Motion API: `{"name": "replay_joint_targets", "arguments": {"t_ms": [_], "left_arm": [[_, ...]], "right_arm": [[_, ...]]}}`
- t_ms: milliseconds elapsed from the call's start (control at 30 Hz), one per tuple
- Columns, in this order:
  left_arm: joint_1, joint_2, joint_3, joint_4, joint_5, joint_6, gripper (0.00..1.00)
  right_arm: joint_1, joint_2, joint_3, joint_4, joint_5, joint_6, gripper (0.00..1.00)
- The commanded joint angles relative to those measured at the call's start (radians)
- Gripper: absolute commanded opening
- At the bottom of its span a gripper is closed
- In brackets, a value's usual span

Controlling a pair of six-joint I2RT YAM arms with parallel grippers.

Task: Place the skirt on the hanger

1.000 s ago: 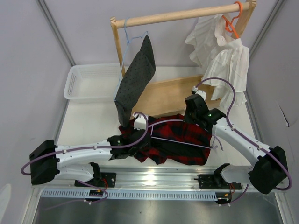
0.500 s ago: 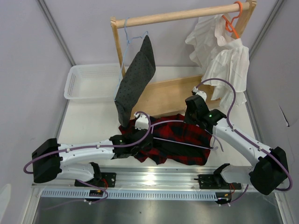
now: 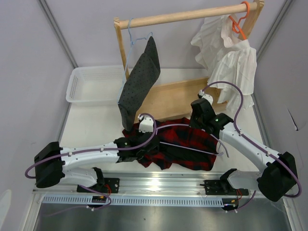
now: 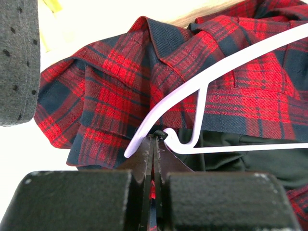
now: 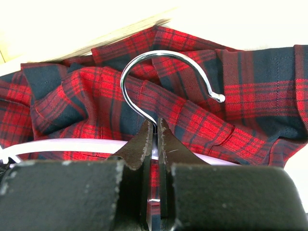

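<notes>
The red-and-navy plaid skirt [image 3: 185, 144] lies crumpled on the table in front of the rack's wooden base. The thin lilac hanger [image 3: 183, 147] lies across it. My left gripper [image 3: 142, 152] is at the skirt's left edge. In the left wrist view it [image 4: 155, 138] is shut on a fold of the skirt [image 4: 110, 91], right beside the end of the hanger's arm [image 4: 216, 72]. My right gripper [image 3: 201, 127] is over the skirt, right of its middle. In the right wrist view it [image 5: 155, 124] is shut on the stem of the silver hook [image 5: 163, 52], above the skirt [image 5: 231, 96].
A wooden rack [image 3: 187, 14] stands behind the skirt. A dark grey speckled garment [image 3: 139, 82] hangs on it from a light blue hanger, close above my left wrist. A white ruffled garment [image 3: 231, 57] hangs from an orange hanger. A white basket [image 3: 91, 84] sits at the far left.
My left arm has barely moved. The right arm and hanger have barely moved.
</notes>
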State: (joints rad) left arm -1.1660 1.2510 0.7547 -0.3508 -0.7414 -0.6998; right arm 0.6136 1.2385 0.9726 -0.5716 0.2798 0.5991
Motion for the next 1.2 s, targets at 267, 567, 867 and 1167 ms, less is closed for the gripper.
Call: {"name": "replay_joint_targets", "arguments": {"t_ms": [267, 567, 867, 1167], "left_arm": [[-0.027, -0.058, -0.037, 0.133, 0.007, 0.051, 0.0], [-0.052, -0.099, -0.08, 0.182, -0.01, 0.086, 0.0], [-0.055, -0.052, -0.064, 0.095, -0.073, 0.02, 0.03], [-0.058, -0.113, -0.146, 0.237, 0.0, 0.088, 0.22]], "right_arm": [[-0.008, -0.014, -0.002, 0.003, -0.004, -0.015, 0.0], [-0.009, -0.005, -0.002, 0.006, -0.01, -0.013, 0.0], [-0.009, -0.004, -0.011, 0.012, -0.011, -0.005, 0.0], [-0.009, 0.016, -0.023, 0.035, -0.024, -0.012, 0.0]]}}
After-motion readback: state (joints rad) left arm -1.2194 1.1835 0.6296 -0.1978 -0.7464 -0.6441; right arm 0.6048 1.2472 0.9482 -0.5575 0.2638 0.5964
